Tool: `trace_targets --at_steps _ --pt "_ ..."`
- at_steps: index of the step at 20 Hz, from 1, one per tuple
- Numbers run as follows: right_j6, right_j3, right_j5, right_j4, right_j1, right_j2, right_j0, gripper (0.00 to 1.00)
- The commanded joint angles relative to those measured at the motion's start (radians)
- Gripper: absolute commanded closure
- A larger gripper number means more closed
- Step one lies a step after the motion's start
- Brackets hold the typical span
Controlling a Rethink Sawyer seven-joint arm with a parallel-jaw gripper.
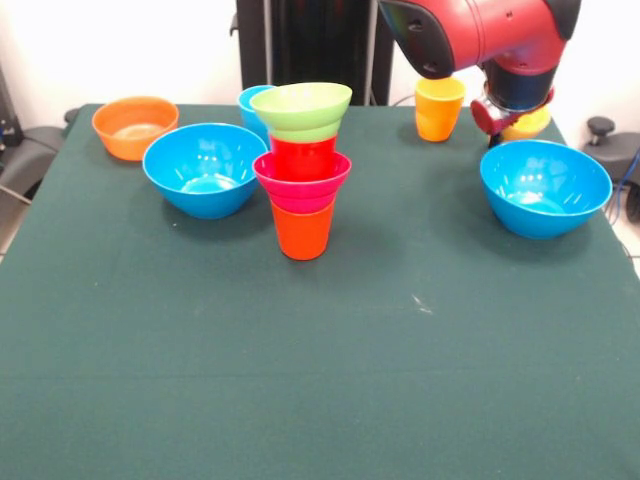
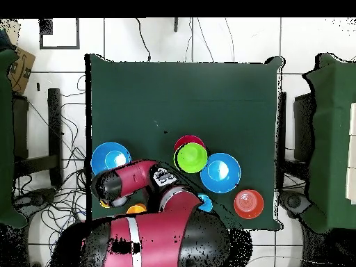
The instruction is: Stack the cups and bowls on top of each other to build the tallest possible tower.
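The tower (image 1: 302, 175) stands mid-table: an orange cup (image 1: 302, 232) at the bottom, a pink-red bowl (image 1: 302, 182) on it, a red cup (image 1: 303, 156), and a lime-green bowl (image 1: 301, 108) on top. In the overhead view the lime-green bowl (image 2: 191, 158) tops it. My gripper (image 1: 512, 120) hangs at the back right, right beside a pale yellow cup (image 1: 530, 125) that it partly hides. A yellow-orange cup (image 1: 439, 107) stands to its left. A light blue cup (image 1: 250, 104) is behind the tower. One blue bowl (image 1: 205, 168) lies left, another blue bowl (image 1: 545, 186) right, and an orange bowl (image 1: 134, 125) far left.
The table has a dark green cloth (image 1: 320, 350). The red arm (image 2: 139, 179) reaches over the table's robot side and partly covers the yellow cups in the overhead view. The black pedestal (image 1: 310, 45) stands behind the tower.
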Motion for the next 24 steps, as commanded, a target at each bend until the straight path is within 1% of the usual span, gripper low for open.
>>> trace_targets --at_steps 1,9,13,14,18,22,24 --pt "0.065 -0.028 -0.018 -0.029 -0.001 0.009 0.006 1.00" --pt "0.054 -0.043 0.001 -0.029 0.009 0.007 0.008 1.00" --pt "0.050 -0.051 0.045 -0.032 -0.006 -0.013 0.017 1.00" --pt "0.049 -0.043 0.055 -0.035 -0.029 -0.019 0.016 1.00" --pt "0.016 0.002 0.114 -0.054 -0.159 -0.041 0.002 1.00" --pt "-0.035 0.029 0.143 -0.066 -0.257 -0.037 -0.041 1.00" --pt "-0.058 0.033 0.177 -0.060 -0.292 -0.026 -0.062 1.00"
